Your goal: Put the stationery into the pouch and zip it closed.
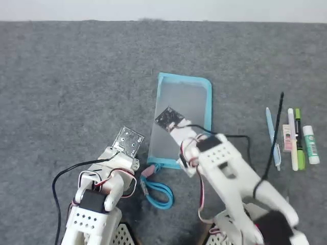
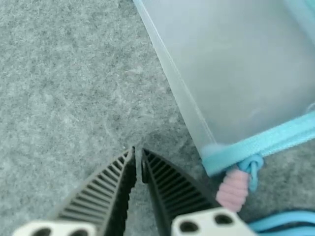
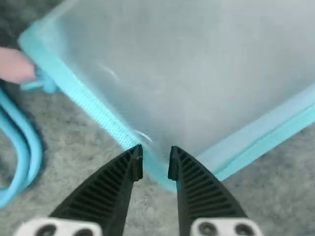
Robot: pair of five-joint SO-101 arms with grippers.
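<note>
Pouch (image 1: 184, 102), translucent with blue trim, lies flat at mid tabletop (image 1: 76, 76) with its zip edge turned toward the arms, probably so both can work it. Right hand (image 3: 155, 155) sits astride that edge, fingers a little apart; left hand (image 2: 138, 157), all but together and empty, hangs over bare felt just beside the pink zip pull (image 2: 234, 189). Stationery (image 1: 294, 138) lies in a row well apart on the right arm's side, none inside, with open felt between.

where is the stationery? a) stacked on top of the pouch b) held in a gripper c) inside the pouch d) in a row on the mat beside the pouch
d: the stationery lies side by side on the grey mat, apart from the pouch.
</note>
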